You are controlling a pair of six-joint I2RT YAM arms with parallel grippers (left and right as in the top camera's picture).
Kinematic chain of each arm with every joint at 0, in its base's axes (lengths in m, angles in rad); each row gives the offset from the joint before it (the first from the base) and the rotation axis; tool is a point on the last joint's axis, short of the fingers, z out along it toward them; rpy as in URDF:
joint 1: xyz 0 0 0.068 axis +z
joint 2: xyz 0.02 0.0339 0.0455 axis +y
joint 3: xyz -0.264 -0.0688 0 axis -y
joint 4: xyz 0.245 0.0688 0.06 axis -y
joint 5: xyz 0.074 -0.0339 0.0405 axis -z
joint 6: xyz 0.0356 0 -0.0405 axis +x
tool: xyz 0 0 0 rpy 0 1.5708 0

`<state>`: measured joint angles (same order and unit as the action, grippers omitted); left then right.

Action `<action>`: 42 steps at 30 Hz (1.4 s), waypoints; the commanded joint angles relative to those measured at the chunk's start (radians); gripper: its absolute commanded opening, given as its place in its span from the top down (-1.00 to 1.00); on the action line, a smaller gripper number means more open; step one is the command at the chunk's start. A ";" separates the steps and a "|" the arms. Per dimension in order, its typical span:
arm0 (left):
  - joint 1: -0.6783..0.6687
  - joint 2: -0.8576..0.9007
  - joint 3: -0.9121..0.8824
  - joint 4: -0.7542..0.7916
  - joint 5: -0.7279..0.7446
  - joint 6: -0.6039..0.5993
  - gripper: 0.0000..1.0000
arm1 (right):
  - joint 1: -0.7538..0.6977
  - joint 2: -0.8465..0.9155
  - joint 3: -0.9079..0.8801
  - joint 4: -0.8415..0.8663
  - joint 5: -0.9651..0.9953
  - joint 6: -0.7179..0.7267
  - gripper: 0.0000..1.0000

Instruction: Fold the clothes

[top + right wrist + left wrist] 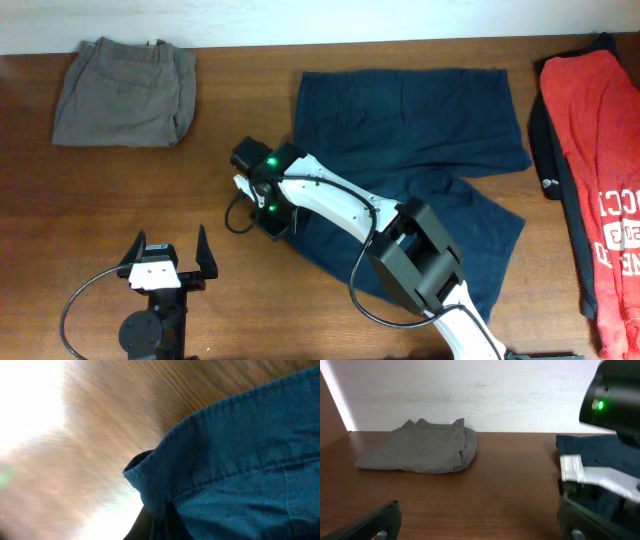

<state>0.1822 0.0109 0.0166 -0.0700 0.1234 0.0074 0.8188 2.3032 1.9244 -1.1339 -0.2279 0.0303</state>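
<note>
Noted navy shorts (420, 120) spread flat on counter (100, 200), right of centre. Saw right arm stretched diagonally from the near edge up-left across the cloth, wrist tipped down, right gripper (276, 226) fingers pinched shut on the stitched edge at the shorts' near-left corner. Logged left gripper (168, 246) raised at near-left, level, fingers spread wide, holding nothing.

White-and-black right arm (340, 203), green lights, black cable; left gripper (168, 243) black, seemingly white-topped.
</note>
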 commanded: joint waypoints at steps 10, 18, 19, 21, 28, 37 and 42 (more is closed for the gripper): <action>0.004 -0.005 -0.007 0.002 0.011 0.008 -0.99 | 0.091 -0.072 0.107 -0.173 -0.155 0.037 0.92; 0.004 -0.005 -0.007 0.002 0.011 0.008 -0.99 | 0.084 -0.159 0.111 -0.231 -0.179 0.037 0.92; 0.004 -0.005 -0.007 0.002 0.011 0.008 -0.99 | 0.078 -0.178 0.113 -0.231 -0.175 0.037 0.92; 0.004 -0.005 -0.007 0.002 0.011 0.008 -0.99 | 0.065 -0.209 0.121 -0.231 -0.137 0.037 0.92; 0.004 -0.005 -0.007 0.002 0.011 0.008 -0.99 | -0.053 -0.255 0.153 -0.140 -0.053 0.036 0.93; 0.004 -0.005 -0.007 0.002 0.011 0.008 -0.99 | -0.184 -0.187 0.152 0.092 -0.081 -0.066 0.92; 0.004 -0.005 -0.007 0.002 0.010 0.008 -0.99 | -0.225 -0.103 0.152 0.219 -0.044 -0.079 0.90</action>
<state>0.1822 0.0109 0.0166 -0.0700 0.1234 0.0074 0.6239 2.1387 2.0628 -0.9607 -0.3038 -0.0242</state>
